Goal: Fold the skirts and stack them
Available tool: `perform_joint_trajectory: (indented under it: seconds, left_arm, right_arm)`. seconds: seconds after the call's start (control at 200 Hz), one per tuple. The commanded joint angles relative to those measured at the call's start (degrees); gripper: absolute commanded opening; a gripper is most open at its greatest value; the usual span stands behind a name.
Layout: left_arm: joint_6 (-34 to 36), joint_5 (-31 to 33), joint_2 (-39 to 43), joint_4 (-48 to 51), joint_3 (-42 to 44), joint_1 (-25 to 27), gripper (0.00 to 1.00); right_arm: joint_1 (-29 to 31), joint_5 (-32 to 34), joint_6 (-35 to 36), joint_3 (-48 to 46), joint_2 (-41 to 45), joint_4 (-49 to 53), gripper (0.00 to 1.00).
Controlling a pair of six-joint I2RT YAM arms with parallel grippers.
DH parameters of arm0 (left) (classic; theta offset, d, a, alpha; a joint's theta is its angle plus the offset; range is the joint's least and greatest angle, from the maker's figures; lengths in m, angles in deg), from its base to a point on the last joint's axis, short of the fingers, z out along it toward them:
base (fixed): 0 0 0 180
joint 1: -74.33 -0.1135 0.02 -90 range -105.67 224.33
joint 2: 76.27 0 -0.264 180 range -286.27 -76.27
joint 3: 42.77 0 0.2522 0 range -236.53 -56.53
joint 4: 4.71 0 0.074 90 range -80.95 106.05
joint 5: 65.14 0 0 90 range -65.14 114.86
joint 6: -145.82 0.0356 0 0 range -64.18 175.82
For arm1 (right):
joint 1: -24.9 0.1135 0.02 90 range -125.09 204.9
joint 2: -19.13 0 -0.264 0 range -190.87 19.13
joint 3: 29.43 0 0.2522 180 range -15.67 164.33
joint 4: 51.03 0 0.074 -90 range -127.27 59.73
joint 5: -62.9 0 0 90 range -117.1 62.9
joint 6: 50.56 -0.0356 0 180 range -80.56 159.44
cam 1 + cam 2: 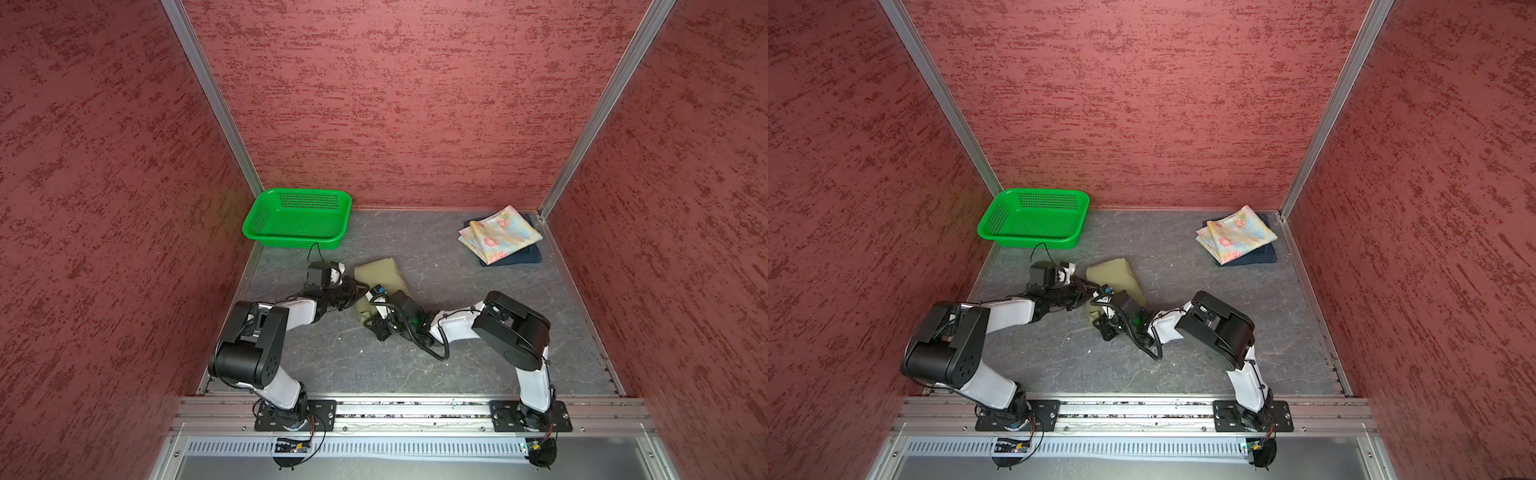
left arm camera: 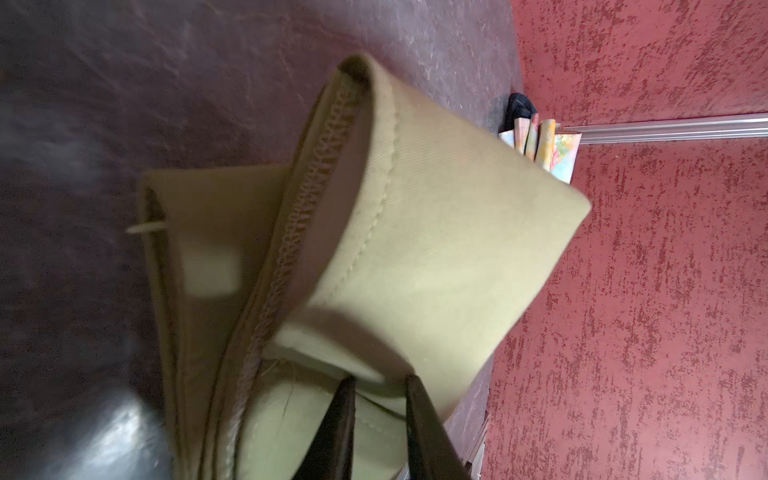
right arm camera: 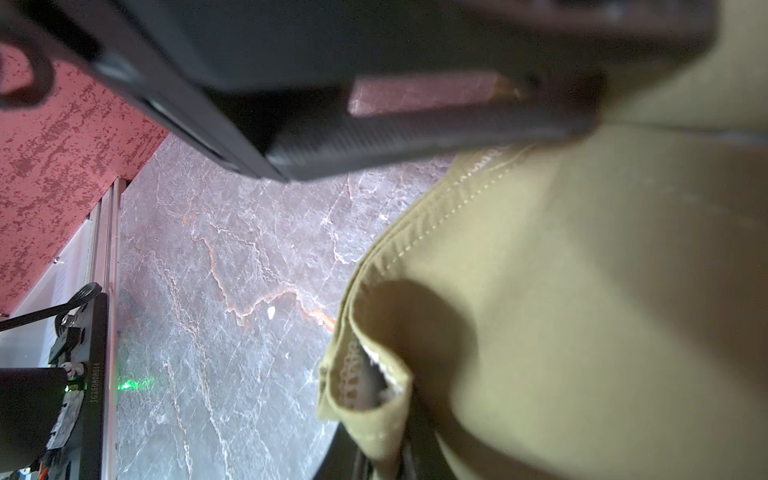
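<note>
Top views show the grey marbled desk (image 1: 457, 357), the plain olive-green cloth skirt (image 1: 380, 272) mid-desk, part-folded, and the pastel floral skirt (image 1: 498, 235) stacked on the dark blue denim skirt (image 1: 528, 258) in the far right corner. Nearly closed, the right claw (image 3: 380, 457) pinches the olive cloth and the left claw is closing on it; a final fold, then stacking, likely comes next

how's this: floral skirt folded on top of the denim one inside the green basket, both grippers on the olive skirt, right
Not inside the green basket: both top views show the floral skirt folded on the denim skirt on the table by the far right corner. The left gripper and right gripper are on the olive skirt.
</note>
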Motion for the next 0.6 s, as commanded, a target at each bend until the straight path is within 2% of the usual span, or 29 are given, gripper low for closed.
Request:
perform_joint_trajectory:
  seconds: [0.0, 0.175, 0.276, 0.431, 0.531, 0.596]
  left_arm:
    - [-1.2, -0.5, -2.6, -5.2, -0.4, 0.6, 0.23]
    - [0.9, 2.6, -5.0, -2.2, 0.2, -0.4, 0.21]
    - [2.6, 4.6, -6.3, 0.5, 0.1, -1.2, 0.21]
    - [3.7, 4.8, -8.5, 0.5, 0.5, -1.9, 0.20]
    - [4.2, 5.0, -9.5, 0.3, 0.7, -2.0, 0.20]
    - [4.4, 4.9, -10.0, 0.0, 0.9, -2.0, 0.19]
  right_arm:
    - [-0.2, 0.0, -0.3, -0.2, -1.0, -0.6, 0.15]
    - [-0.2, 0.5, -0.7, -0.4, -0.6, -0.2, 0.16]
    - [-0.2, 1.0, -0.9, -0.6, 0.1, 0.1, 0.21]
    - [-0.8, 3.3, -1.7, -1.3, 3.6, 2.4, 0.44]
    - [-3.0, 4.3, -2.2, -3.8, 8.5, 3.0, 0.60]
    - [-5.2, 4.1, -2.7, -4.9, 12.0, 3.9, 0.66]
